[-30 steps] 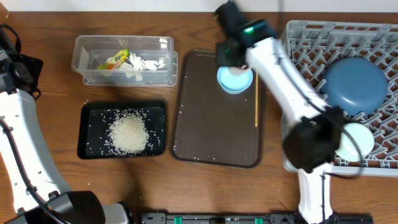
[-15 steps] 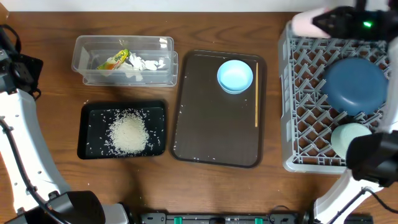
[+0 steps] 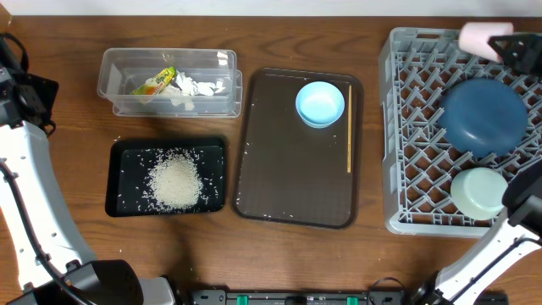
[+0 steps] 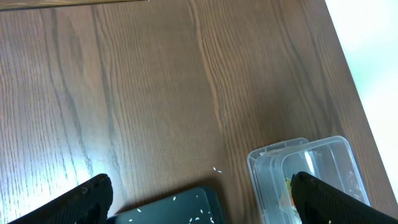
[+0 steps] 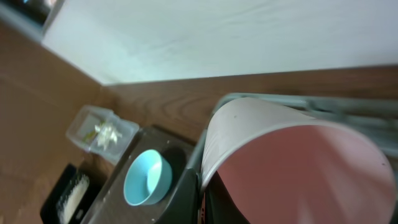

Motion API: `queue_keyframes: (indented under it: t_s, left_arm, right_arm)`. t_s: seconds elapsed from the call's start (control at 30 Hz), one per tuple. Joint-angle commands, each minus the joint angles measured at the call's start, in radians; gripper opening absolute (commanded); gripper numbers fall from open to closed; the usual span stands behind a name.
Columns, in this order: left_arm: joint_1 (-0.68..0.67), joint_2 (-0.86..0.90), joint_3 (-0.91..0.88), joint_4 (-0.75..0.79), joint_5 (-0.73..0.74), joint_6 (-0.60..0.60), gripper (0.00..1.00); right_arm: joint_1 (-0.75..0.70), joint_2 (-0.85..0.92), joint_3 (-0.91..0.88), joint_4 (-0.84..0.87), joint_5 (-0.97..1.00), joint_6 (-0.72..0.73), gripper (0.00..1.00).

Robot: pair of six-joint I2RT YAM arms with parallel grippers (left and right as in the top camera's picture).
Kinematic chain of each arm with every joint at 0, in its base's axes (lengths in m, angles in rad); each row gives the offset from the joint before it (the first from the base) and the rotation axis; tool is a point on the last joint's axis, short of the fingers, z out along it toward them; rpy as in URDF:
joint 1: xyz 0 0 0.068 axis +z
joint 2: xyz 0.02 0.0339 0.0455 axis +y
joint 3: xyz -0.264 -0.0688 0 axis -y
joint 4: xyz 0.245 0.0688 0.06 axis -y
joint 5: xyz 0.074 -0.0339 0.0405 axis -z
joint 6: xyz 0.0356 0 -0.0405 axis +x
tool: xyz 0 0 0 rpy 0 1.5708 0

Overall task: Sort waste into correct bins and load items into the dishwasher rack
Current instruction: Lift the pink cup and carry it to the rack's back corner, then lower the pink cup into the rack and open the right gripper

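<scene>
My right gripper [image 3: 508, 44] is shut on the pink-white cup [image 3: 479, 36] and holds it over the far right corner of the grey dishwasher rack [image 3: 406, 144]; the cup [image 5: 292, 162] fills the right wrist view. The dark blue plate [image 3: 484, 116] and one light bowl [image 3: 478, 191] sit in the rack. The other light blue bowl [image 3: 320, 104] and a chopstick [image 3: 349, 127] lie on the brown tray [image 3: 288, 178]. Rice [image 3: 175, 181] lies in the black tray [image 3: 118, 174]. The tissue [image 3: 199, 87] and wrapper [image 3: 154, 82] lie in the clear container [image 3: 169, 59]. My left gripper [image 4: 199, 211] is open, above the table.
The left arm [image 3: 25, 178] stands along the table's left edge. Loose rice grains dot the brown tray's near edge [image 3: 262, 217]. The black tray's corner [image 4: 186, 205] and the clear container [image 4: 311, 168] show in the left wrist view.
My right arm lifted the pink-white cup off the brown tray and carried it right, over the rack's far edge to its far right corner. The left arm has not moved.
</scene>
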Motion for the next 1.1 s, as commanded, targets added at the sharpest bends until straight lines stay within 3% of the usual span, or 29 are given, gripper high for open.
queue_keyframes:
  t_s: [0.0, 0.5, 0.73, 1.07]
  left_arm:
    - [0.002, 0.000, -0.003, 0.000, -0.006, -0.001, 0.93]
    - [0.002, 0.000, -0.003, 0.000, -0.006, -0.001, 0.93]
    - [0.002, 0.000, -0.003, 0.000, -0.006, -0.001, 0.93]
    - [0.002, 0.000, -0.003, 0.000, -0.006, -0.001, 0.93]
  right_arm:
    - [-0.061, 0.039, -0.002, 0.019, -0.122, 0.031, 0.01]
    - [-0.211, 0.192, -0.003, 0.155, -0.360, 0.031, 0.01]
    - [-0.226, 0.196, -0.003, 0.166, -0.356, 0.031, 0.01]
    - [-0.230, 0.197, -0.006, 0.198, -0.200, 0.085, 0.01]
